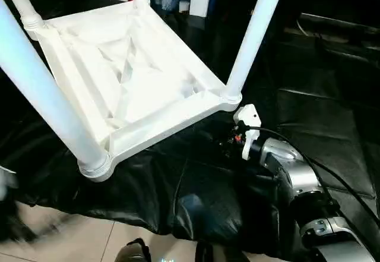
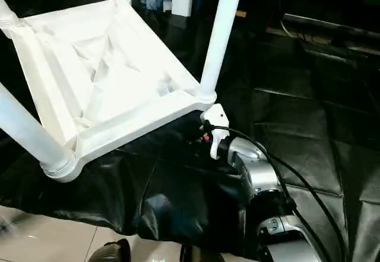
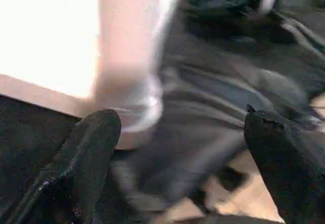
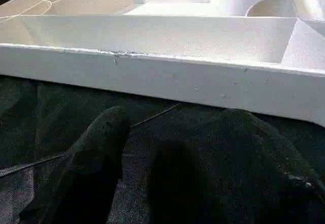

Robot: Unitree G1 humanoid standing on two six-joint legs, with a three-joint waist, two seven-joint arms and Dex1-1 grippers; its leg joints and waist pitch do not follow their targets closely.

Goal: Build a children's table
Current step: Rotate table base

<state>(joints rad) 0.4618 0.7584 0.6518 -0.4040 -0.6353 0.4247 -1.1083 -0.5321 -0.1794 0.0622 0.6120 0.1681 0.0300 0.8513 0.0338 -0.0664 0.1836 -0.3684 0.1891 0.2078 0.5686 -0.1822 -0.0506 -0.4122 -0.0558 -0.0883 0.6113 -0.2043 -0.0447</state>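
Upside down, the white ribbed tabletop (image 1: 124, 78) carries upright legs (image 1: 255, 36); both arms' fingers (image 3: 86, 153) (image 4: 96, 158) spread apart.

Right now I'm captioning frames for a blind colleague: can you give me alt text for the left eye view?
A white plastic children's tabletop lies upside down on black sheeting, ribbed underside up, with tapered white legs standing up from its corner sockets. The robot's silver right arm reaches in toward the near right corner, its white wrist part just below that socket.
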